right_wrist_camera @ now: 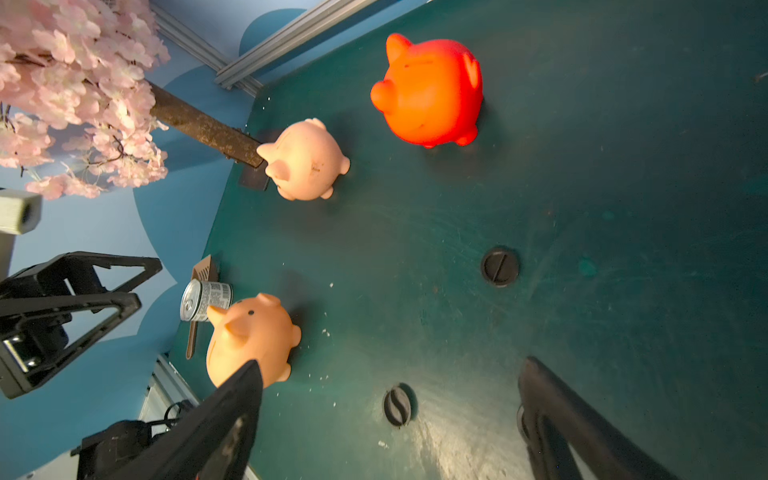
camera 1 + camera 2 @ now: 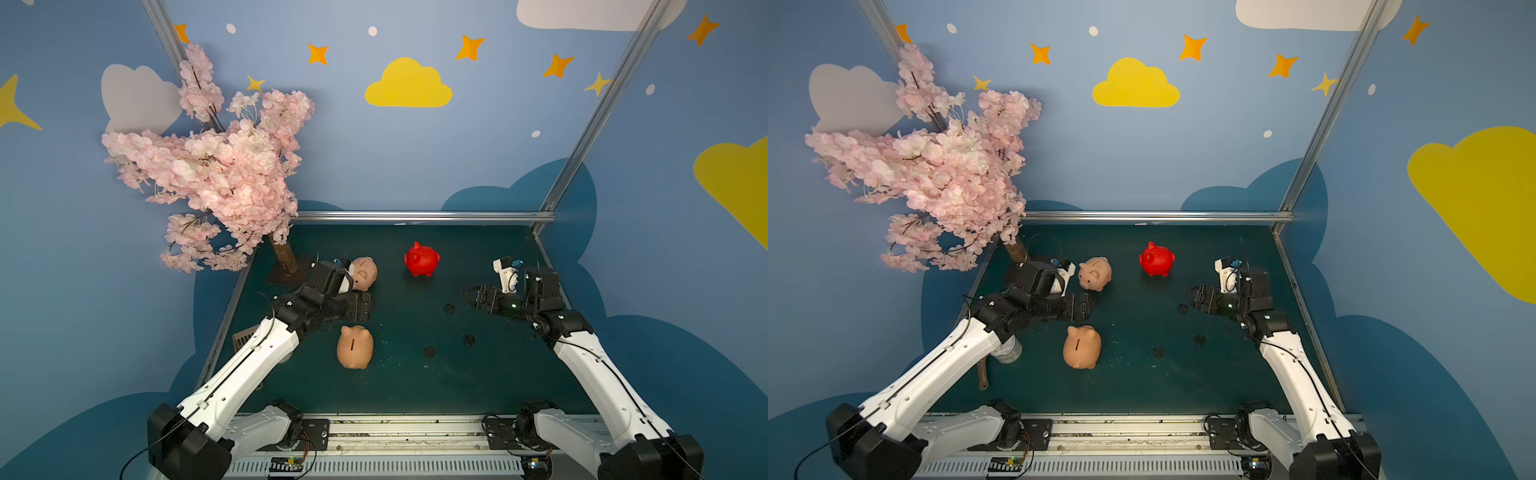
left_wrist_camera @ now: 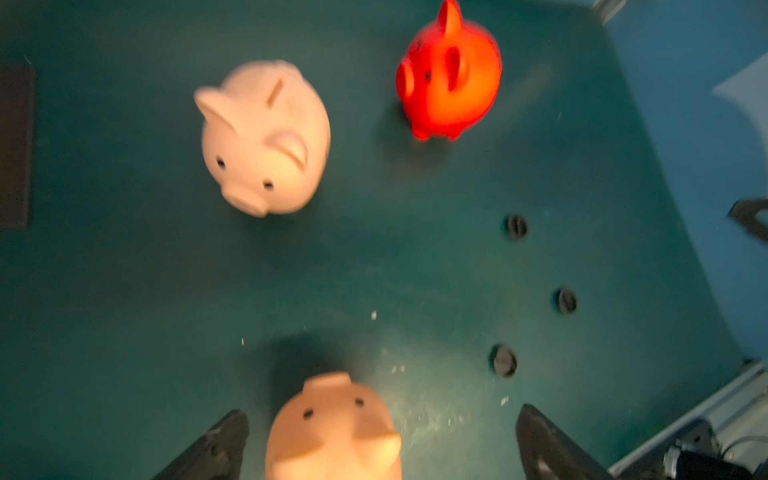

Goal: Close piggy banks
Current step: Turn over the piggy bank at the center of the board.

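Left gripper [image 2: 1087, 307] released, jaws wide, left of centre between upper tan piggy bank [image 2: 1095, 273] and lower tan piggy bank [image 2: 1082, 347]. Right gripper [image 2: 1190, 294] likewise spread and empty, right of centre beside a dark plug [image 2: 1182, 308]. Red piggy bank [image 2: 1157, 259] upright, upper centre.

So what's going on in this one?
Two robot arms work over a green table. Three piggy banks stand upright on it: a nearer tan piggy bank, a farther tan piggy bank and a red piggy bank. Three dark plugs lie loose beside them. The left hand hangs open between the tan ones, the right hand open near the plugs; neither holds anything.
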Robot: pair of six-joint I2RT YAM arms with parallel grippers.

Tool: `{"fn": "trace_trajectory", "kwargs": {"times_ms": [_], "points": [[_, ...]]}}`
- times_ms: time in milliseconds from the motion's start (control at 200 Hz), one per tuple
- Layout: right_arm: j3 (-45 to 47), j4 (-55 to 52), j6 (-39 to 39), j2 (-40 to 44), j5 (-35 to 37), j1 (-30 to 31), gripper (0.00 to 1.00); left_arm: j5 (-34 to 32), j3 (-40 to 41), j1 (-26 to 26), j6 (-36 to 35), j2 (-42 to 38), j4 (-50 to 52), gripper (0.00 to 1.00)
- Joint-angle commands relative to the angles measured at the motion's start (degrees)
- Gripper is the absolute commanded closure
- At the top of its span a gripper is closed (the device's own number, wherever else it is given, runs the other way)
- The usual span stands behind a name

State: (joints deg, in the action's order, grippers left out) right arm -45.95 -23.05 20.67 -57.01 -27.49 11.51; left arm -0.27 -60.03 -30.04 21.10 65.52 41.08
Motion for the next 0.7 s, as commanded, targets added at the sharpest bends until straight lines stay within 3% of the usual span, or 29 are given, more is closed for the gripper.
{"fn": "trace_trajectory", "kwargs": {"times_ms": [0,385,696], "points": [[2.79,-2.26,0.79,3.33,0.92,1.36,0.05,-4.83,-1.63,-3.37,1.70,-0.47,11.23,0.01],[7.11,-2.17,4.11,7.03,2.94,4.85,0.05,-6.89,5.39,-8.02,9.68,0.49,9.60,0.01],[7.11,-1.82,4.29,4.98,4.75,7.23,0.05,-6.73,6.58,-8.01,8.12,5.33,3.57,0.01]]}}
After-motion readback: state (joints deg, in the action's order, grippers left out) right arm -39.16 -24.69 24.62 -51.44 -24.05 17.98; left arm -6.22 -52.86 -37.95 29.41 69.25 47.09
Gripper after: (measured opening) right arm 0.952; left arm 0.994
